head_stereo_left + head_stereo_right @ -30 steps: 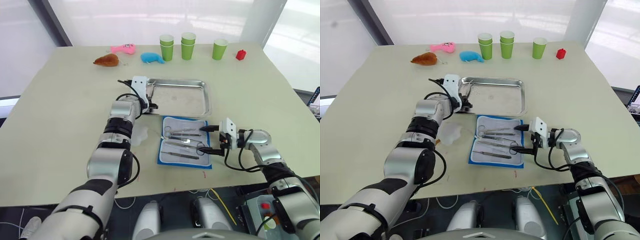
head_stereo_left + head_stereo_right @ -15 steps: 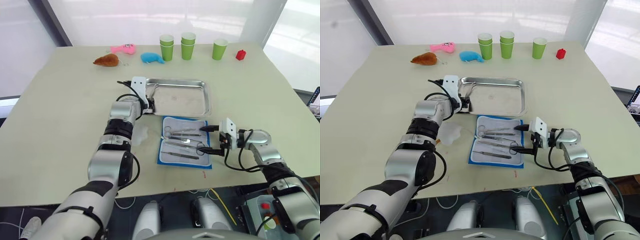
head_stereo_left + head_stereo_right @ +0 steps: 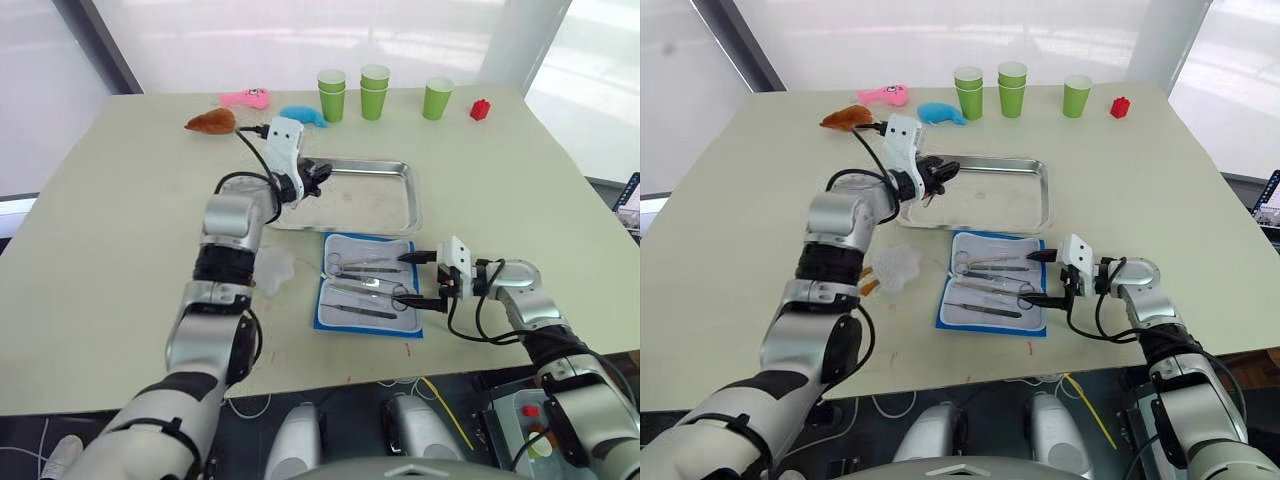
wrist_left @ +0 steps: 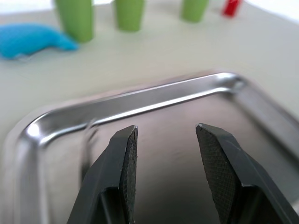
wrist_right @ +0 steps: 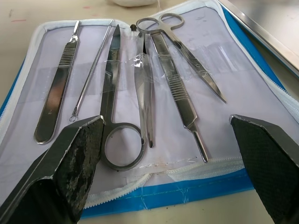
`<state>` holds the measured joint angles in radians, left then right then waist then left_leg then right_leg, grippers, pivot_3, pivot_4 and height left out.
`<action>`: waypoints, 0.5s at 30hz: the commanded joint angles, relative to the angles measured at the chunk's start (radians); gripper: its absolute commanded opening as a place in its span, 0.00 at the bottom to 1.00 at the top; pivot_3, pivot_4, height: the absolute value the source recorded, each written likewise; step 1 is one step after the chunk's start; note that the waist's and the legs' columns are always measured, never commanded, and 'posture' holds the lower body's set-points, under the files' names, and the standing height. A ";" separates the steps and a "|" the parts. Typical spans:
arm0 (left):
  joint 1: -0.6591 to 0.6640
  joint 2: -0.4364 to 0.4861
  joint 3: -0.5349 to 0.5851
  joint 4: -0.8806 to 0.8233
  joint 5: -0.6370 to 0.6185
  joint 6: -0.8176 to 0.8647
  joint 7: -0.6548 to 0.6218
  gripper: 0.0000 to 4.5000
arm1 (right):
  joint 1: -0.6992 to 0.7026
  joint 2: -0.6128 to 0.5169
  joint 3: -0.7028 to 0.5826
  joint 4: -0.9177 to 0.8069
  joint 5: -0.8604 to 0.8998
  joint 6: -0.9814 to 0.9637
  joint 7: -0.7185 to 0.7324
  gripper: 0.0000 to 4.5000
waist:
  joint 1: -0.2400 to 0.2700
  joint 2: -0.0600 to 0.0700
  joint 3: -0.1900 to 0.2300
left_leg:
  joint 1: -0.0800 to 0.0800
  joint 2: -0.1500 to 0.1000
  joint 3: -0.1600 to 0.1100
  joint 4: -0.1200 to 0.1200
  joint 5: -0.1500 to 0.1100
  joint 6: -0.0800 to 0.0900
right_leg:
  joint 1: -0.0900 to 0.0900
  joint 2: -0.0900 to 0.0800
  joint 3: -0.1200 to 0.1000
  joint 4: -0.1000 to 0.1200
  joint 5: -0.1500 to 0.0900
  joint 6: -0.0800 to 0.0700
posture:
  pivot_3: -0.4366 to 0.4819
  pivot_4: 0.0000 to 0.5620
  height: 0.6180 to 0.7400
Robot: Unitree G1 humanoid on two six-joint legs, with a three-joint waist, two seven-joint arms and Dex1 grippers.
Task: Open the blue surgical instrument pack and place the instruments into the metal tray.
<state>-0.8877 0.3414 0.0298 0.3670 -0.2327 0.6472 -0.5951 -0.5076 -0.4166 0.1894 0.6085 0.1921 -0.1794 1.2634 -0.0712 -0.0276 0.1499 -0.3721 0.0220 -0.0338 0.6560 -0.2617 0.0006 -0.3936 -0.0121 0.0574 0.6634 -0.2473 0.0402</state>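
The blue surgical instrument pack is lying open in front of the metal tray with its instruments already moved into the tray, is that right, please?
Not quite. The blue surgical instrument pack does lie open in front of the metal tray, but several instruments are still in the pack, as the right wrist view shows. The tray holds one silver tool in the left wrist view.

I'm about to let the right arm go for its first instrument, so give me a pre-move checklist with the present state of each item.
1. Blue surgical instrument pack open and flat: ok, lining up.
2. Instruments reachable: ok, several silver tools lie across the lining; whether the clear pocket pins them, cannot tell.
3. Right gripper ready: ok, open, empty, at the pack's right edge.
4. Metal tray free to receive: not ok, the left gripper hangs over its left end.
5. Left gripper empty: ok, open with nothing between the fingers.
6. Tray already holds any tool: yes, one at its left end.
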 commanded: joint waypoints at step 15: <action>0.229 0.664 -0.170 -0.193 -0.306 -0.437 -1.019 0.92 | 0.068 0.011 0.078 0.091 -0.114 0.033 -0.030 1.00 | -0.001 -0.004 -0.001 | 0.011 0.001 0.005 -0.007 0.000 0.000 | 0.005 0.001 0.005 -0.002 -0.005 -0.001 | 0.48 0.27 1.00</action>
<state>-0.6611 0.9256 -0.1000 0.1950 -0.4637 0.3414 -1.5516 -0.5029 -0.4053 0.1893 0.6092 0.1837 -0.1801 1.2551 -0.0717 -0.0313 0.1487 -0.3611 0.0232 -0.0289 0.6490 -0.2615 0.0005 -0.3885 -0.0108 0.0627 0.6618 -0.2529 0.0385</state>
